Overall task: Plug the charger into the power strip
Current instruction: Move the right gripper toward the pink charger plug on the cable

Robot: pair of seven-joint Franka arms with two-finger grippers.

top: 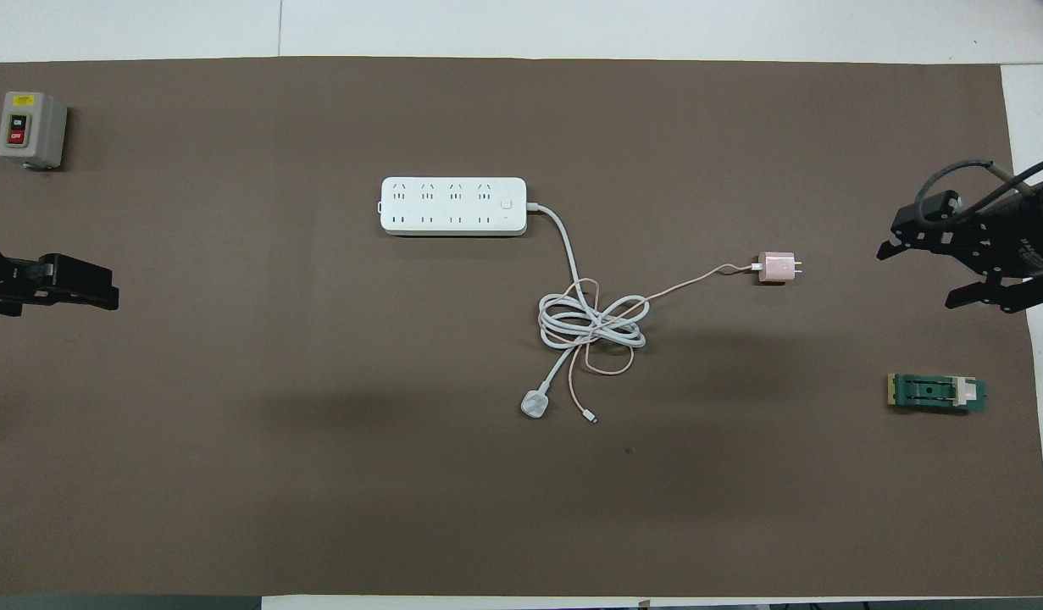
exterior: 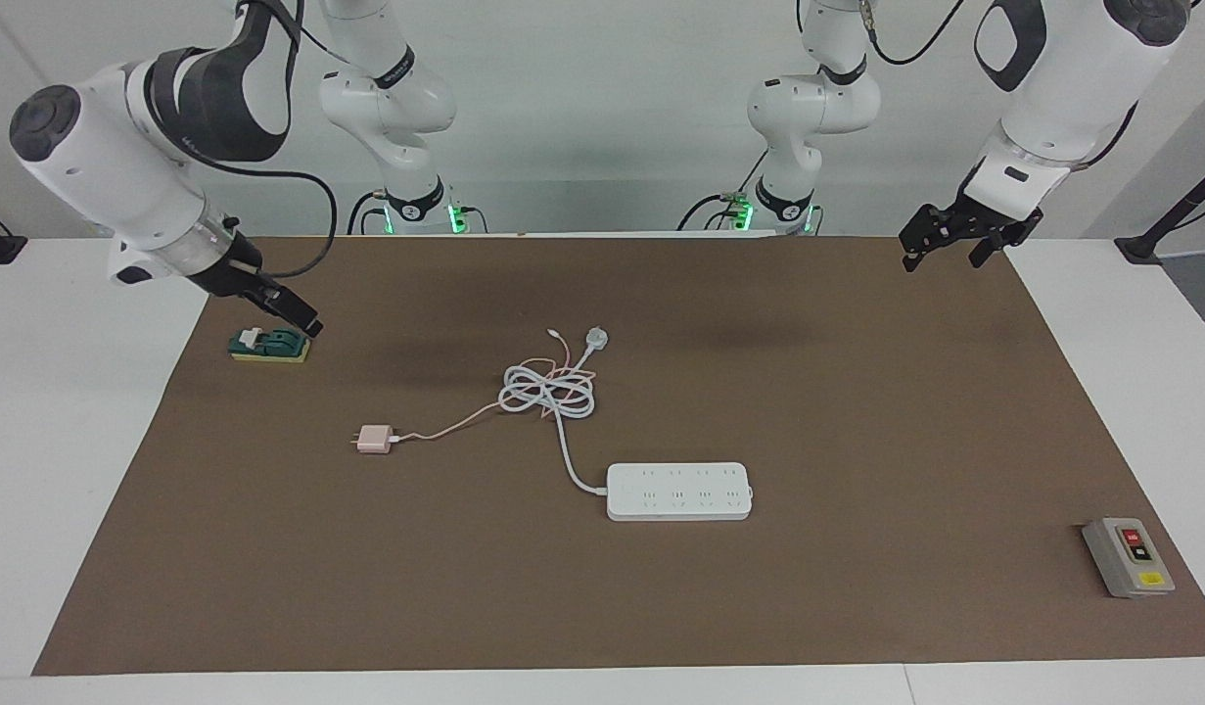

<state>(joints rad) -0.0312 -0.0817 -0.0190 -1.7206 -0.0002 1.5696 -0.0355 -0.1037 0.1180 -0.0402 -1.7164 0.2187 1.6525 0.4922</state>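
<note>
The charger [top: 775, 267] lies flat on the brown mat [top: 318, 466], at about four o'clock from the power strip [top: 453, 206] in the overhead view, well apart; right gripper [top: 928, 273], fingers spread, empty, hovers at the mat's edge; left gripper [top: 97, 289] waits, its fingers open.

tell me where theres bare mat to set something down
Bare mat lies between the power strip and the grey switch box, and all along the mat's edge nearest the robots. It is crowded mid-table, where the coiled cords tangle beside the charger.
</note>
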